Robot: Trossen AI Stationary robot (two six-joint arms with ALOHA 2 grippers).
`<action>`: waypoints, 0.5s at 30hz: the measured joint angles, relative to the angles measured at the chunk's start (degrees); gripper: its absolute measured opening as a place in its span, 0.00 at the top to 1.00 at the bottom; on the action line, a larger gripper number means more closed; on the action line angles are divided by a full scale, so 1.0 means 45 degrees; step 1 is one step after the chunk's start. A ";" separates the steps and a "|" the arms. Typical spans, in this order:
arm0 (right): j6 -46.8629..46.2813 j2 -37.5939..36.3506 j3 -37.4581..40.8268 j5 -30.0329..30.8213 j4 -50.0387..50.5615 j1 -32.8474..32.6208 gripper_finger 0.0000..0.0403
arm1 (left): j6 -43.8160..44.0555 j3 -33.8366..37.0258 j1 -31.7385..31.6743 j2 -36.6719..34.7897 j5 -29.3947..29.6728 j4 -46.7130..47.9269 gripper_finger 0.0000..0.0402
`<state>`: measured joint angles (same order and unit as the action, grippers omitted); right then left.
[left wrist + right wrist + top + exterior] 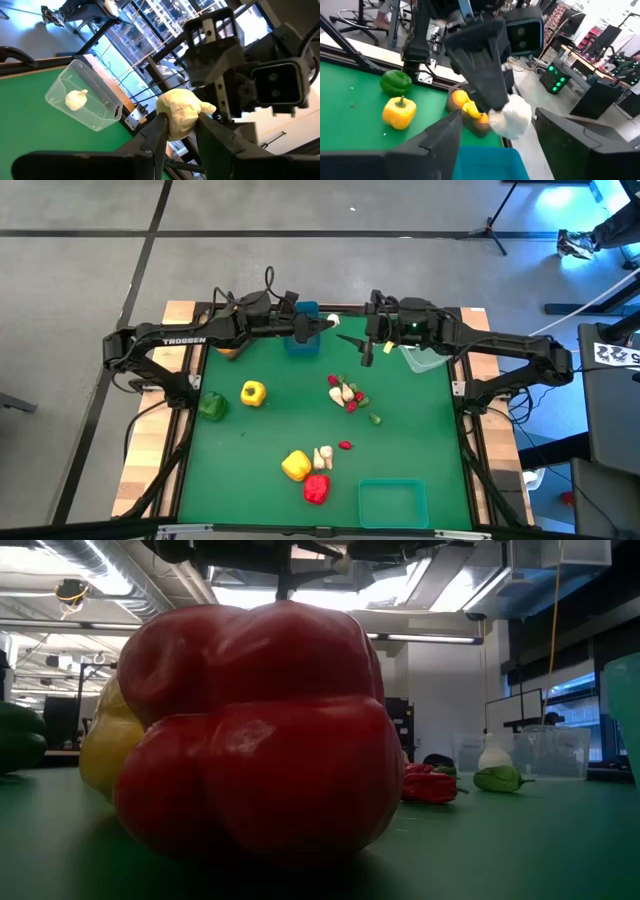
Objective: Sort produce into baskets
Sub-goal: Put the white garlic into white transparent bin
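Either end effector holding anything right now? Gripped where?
Left end effector pinches a white garlic piece across its bulb, the pointed tip sticking out sideways. Right end effector is open and empty, facing that garlic.

Green table (pixel 420 420) w/ peppers (pixel 253 393), garlic pcs (pixel 342 392), teal bin (pixel 392 502), clear bin (pixel 425 359).

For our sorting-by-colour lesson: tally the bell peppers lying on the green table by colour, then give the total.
Yellow peppers: 2
Green pepper: 1
Red pepper: 1
Total: 4
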<state>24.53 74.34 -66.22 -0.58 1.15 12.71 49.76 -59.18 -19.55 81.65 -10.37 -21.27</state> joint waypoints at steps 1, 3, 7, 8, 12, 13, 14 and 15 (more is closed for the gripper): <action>0.0011 0.0019 0.0000 0.0006 0.0002 0.0005 0.38 | -0.0016 0.0000 0.0000 -0.0002 0.0000 -0.0060 0.77; 0.0089 0.0095 0.0000 0.0023 -0.0160 0.0009 0.33 | -0.0070 0.0000 0.0000 -0.0001 0.0000 -0.0101 0.77; 0.0187 0.0277 0.0000 0.0964 -0.0179 0.0002 0.24 | -0.0067 0.0005 0.0000 0.0000 0.0000 -0.0099 0.77; 0.0185 0.0322 0.0000 0.1072 -0.0159 0.0000 0.22 | -0.0066 0.0005 0.0000 0.0000 0.0000 -0.0099 0.77; 0.0349 0.0391 0.0010 0.1084 -0.0384 0.0000 0.19 | -0.0068 0.0010 0.0000 0.0000 0.0000 -0.0095 0.77; 0.0382 0.0399 0.0000 0.0985 -0.0399 0.0000 0.20 | -0.0063 0.0010 0.0000 0.0000 0.0000 -0.0095 0.77; 0.0406 0.0415 0.0000 0.0916 -0.0363 0.0000 0.20 | -0.0063 0.0010 0.0000 0.0000 0.0000 -0.0095 0.77; 0.0421 0.0472 0.0000 0.0904 -0.0366 0.0000 0.21 | -0.0063 0.0010 0.0002 0.0000 0.0000 -0.0092 0.77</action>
<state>26.43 76.46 -66.22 3.49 -0.50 12.71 49.47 -59.13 -19.54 81.65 -10.37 -21.68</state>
